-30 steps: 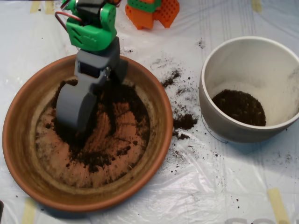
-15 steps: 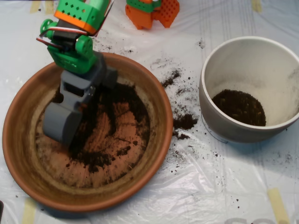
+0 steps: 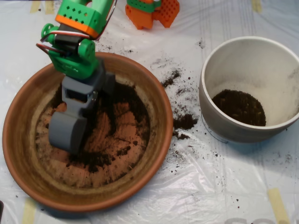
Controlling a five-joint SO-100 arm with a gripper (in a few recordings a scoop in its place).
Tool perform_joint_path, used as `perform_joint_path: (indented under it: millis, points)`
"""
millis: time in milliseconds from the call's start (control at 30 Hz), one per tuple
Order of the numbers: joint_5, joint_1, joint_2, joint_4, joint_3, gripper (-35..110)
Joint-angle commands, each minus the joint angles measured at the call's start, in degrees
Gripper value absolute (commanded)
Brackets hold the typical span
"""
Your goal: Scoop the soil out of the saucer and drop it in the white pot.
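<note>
Overhead view: my scoop (image 3: pixel 67 134) sits in the saucer (image 3: pixel 154 93) amid thin soil (image 3: pixel 96 158), jaws nearly wide open. Some already fills the white pot (image 3: pixel 208 70); I judge several loads remain.

The table (image 3: pixel 224 196) is covered with a sheet of clear, crinkled plastic over a white surface, held down by strips of pale yellow tape (image 3: pixel 279 204) at the near right, near left and far edges. On the left stands the saucer (image 3: pixel 161 135), its rim taking up most of that side. On the right, well apart from it, stands the white pot (image 3: pixel 219 123). Between the two, spilled soil (image 3: pixel 184 122) lies scattered on the plastic in small clumps and crumbs, thickest just beside the saucer's right rim. At the far edge sits an orange and green plastic block (image 3: pixel 152 11).
</note>
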Motion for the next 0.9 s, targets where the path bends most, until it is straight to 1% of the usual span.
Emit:
perform_joint_path:
  millis: [0, 200, 367, 467, 567, 667, 733, 800, 867]
  points:
    - [-1.5, 0.4, 3.2, 0.0, 0.3, 60]
    - [-2.8, -0.1, 1.2, 4.1, -1.1, 60]
    - [-3.8, -0.3, -0.4, 5.3, -1.5, 59]
    - [-4.0, -0.2, -1.6, 5.4, -2.0, 54]
    - [-4.0, 0.2, -2.4, 5.3, -3.2, 43]
    - [-3.8, 0.6, -2.5, 5.2, -3.8, 40]
    - [-3.6, 1.0, -2.3, 5.3, -4.1, 37]
    - [-3.6, 1.1, -2.1, 5.4, -4.4, 31]
    - [-3.7, 1.5, -1.8, 5.4, -4.4, 29]
